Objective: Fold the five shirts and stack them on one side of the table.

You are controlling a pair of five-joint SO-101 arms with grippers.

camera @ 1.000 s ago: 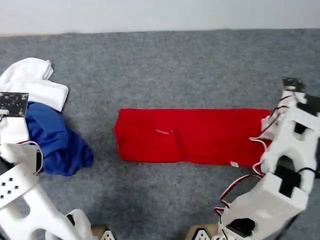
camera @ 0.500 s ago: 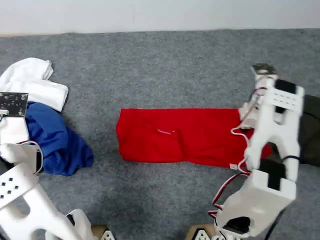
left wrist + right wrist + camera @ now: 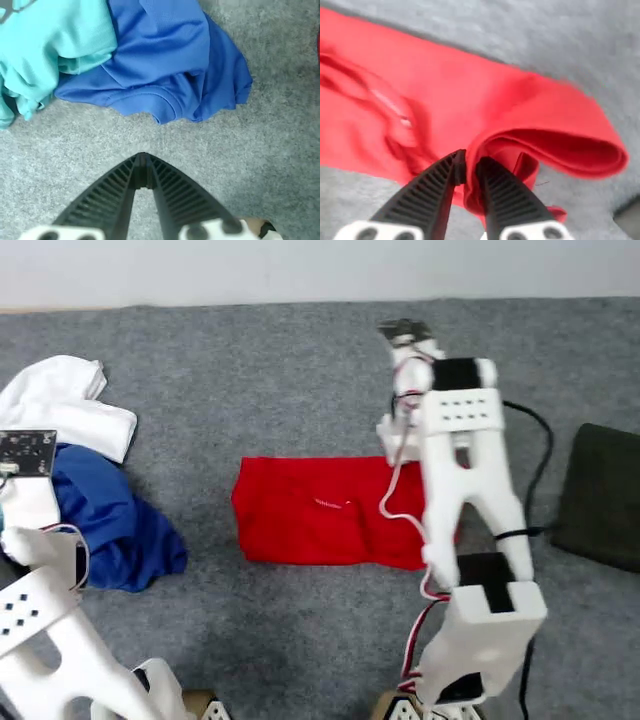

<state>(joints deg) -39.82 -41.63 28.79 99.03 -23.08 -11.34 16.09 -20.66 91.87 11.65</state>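
Note:
A red shirt (image 3: pixel 320 512) lies folded in a band across the middle of the grey table. My right gripper (image 3: pixel 469 170) is shut on the red shirt's end (image 3: pixel 555 145), which curls up and over the rest of the cloth. From above, the right arm (image 3: pixel 462 470) stretches over the shirt's right part. A blue shirt (image 3: pixel 110 520) lies crumpled at the left, beside a white shirt (image 3: pixel 65 400). My left gripper (image 3: pixel 145 172) hangs shut over bare carpet just short of the blue shirt (image 3: pixel 175 65), with a turquoise shirt (image 3: pixel 50 45) next to it.
A dark folded shirt (image 3: pixel 600 495) lies at the table's right edge. A pale wall (image 3: pixel 320 270) runs along the far side. Grey carpet (image 3: pixel 300 640) lies bare in front of the red shirt.
My right arm has swung left from the shirt's right end, dragging that end over the cloth, so the red band is shorter. The dark shirt is uncovered. The left arm stayed still.

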